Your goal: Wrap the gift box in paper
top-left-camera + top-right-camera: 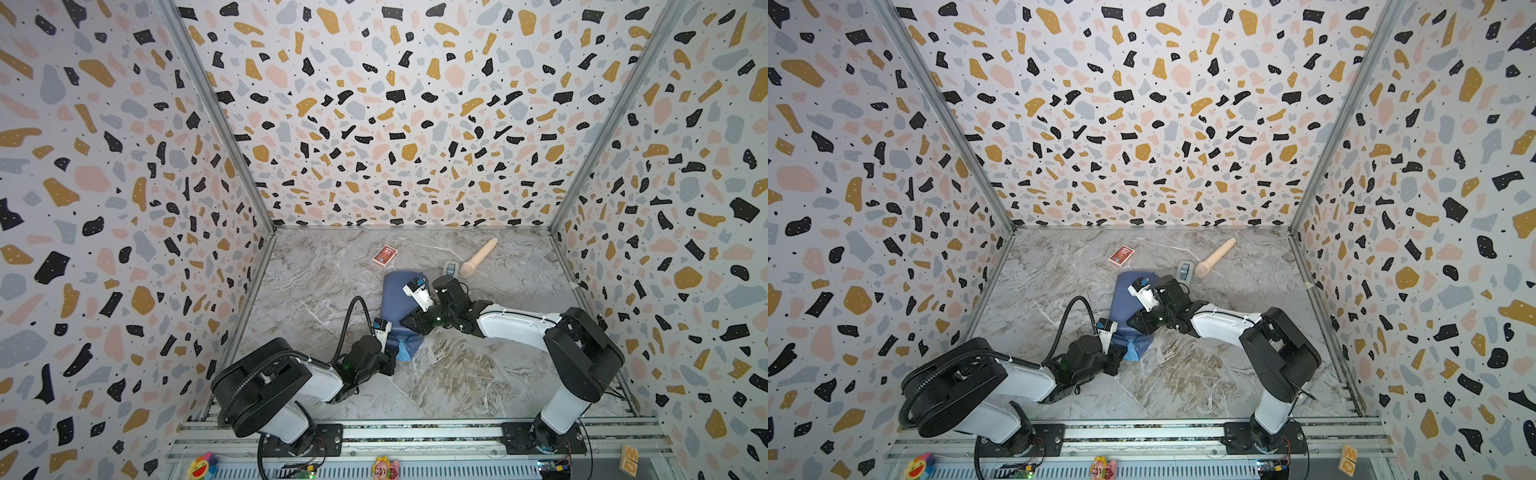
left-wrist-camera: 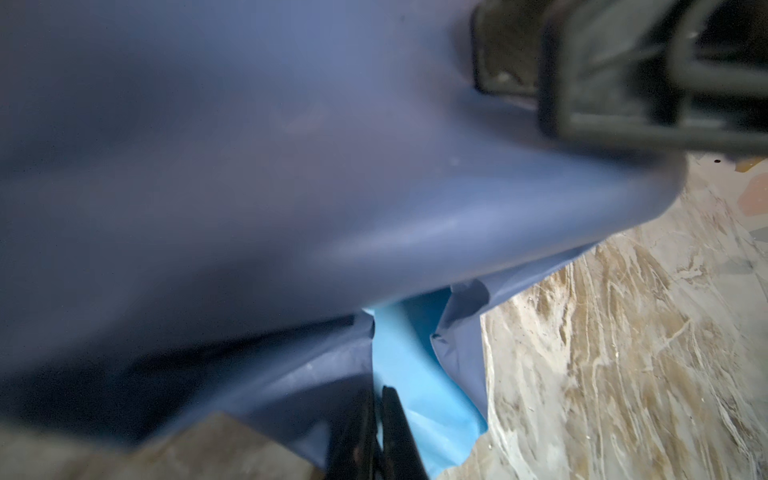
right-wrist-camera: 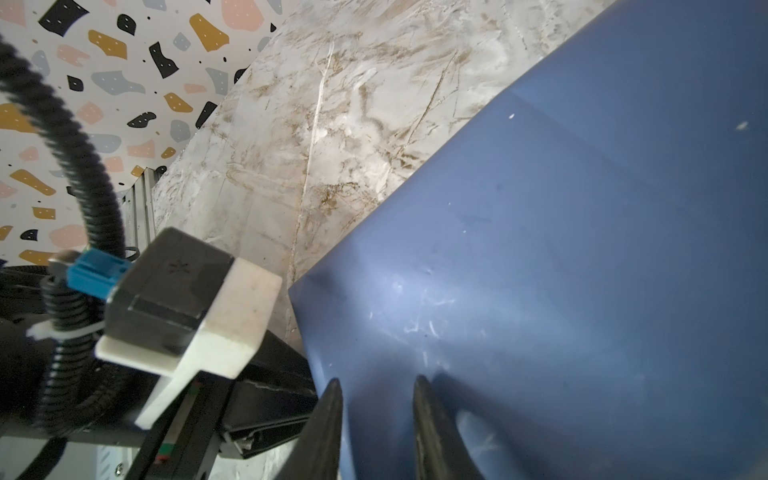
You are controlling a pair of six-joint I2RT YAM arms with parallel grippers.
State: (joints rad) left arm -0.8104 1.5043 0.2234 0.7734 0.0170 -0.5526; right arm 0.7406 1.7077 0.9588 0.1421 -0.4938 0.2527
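The paper (image 1: 394,296) (image 1: 1124,300), dull blue outside and light blue inside, lies draped in a bundle at the table's middle. The gift box is hidden under it. At the bundle's near end my left gripper (image 1: 394,356) (image 1: 1121,356) (image 2: 376,415) is shut on a crumpled flap of the paper (image 2: 415,374), where the light blue inner side shows. My right gripper (image 1: 409,322) (image 1: 1136,323) (image 3: 376,399) rests on top of the paper (image 3: 561,249) near that same end. Its jaws stand apart, with only the flat sheet between them.
A red card pack (image 1: 384,255) (image 1: 1121,254) lies behind the bundle. A wooden pestle-like handle (image 1: 478,257) (image 1: 1214,257) and a small grey tape dispenser (image 1: 451,268) (image 1: 1185,271) lie at the back right. Patterned walls enclose the marbled table (image 1: 457,374) on three sides.
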